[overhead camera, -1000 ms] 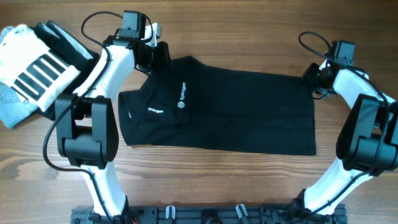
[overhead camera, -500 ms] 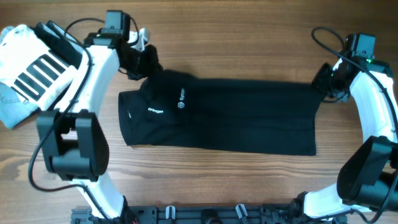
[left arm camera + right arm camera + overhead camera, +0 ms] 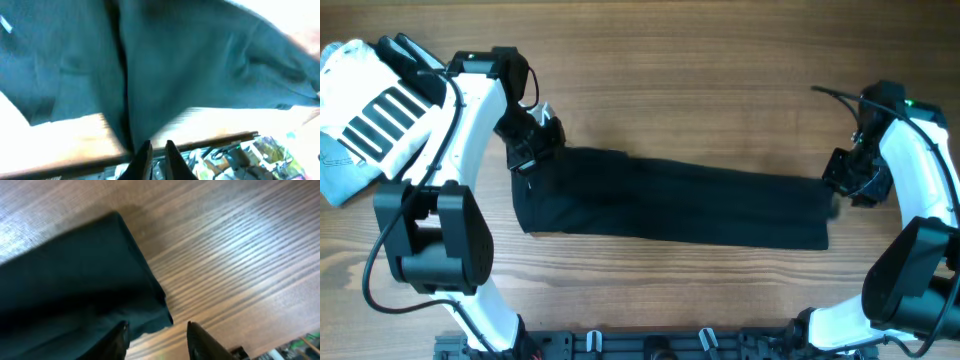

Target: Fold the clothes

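Note:
The black garment (image 3: 670, 205) lies as a long, narrow band across the middle of the table, and its logo and lettering are hidden. My left gripper (image 3: 532, 152) is at the band's upper left corner. In the left wrist view its fingers (image 3: 156, 145) are nearly together, with a fold of the garment (image 3: 200, 60) running down to their tips. My right gripper (image 3: 842, 190) is at the band's right end. In the right wrist view its fingers (image 3: 157, 327) are partly open, low over the garment's corner (image 3: 65, 280), which lies flat on the wood.
A white garment with black stripes (image 3: 375, 110) lies on a light blue denim piece (image 3: 340, 175) at the far left, close to the left arm. A black rail (image 3: 650, 345) runs along the table's front edge.
Both grippers moved toward the front with the garment's back edge, folding it over into a narrower band and covering the logo. The right gripper's fingers now stand open.

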You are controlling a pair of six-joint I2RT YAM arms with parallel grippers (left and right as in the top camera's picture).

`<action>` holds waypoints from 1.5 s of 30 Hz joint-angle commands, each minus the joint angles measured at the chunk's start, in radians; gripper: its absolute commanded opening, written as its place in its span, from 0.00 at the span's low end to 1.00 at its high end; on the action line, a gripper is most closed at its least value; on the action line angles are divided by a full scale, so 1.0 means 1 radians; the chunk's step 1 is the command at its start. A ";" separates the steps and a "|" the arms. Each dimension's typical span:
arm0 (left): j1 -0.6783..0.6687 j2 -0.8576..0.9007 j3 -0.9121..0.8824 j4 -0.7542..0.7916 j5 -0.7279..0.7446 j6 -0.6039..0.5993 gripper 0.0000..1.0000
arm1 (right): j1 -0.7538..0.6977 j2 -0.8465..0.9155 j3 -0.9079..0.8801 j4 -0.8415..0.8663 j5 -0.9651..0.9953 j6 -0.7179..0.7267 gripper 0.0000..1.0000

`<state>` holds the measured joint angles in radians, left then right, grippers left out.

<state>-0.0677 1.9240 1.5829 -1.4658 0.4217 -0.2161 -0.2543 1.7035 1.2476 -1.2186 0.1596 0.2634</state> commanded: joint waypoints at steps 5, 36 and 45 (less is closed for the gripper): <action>0.006 -0.013 0.000 -0.038 -0.059 0.030 0.24 | -0.005 -0.003 -0.010 -0.002 -0.053 -0.002 0.57; -0.301 0.169 -0.012 0.443 -0.064 0.023 0.04 | -0.005 -0.003 -0.010 0.059 -0.269 -0.107 0.76; -0.323 0.154 -0.014 0.458 -0.222 -0.065 0.33 | -0.005 -0.003 -0.010 0.058 -0.265 -0.106 0.76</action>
<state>-0.3733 2.1128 1.5772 -1.0157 0.2893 -0.2256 -0.2543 1.7035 1.2449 -1.1629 -0.0975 0.1768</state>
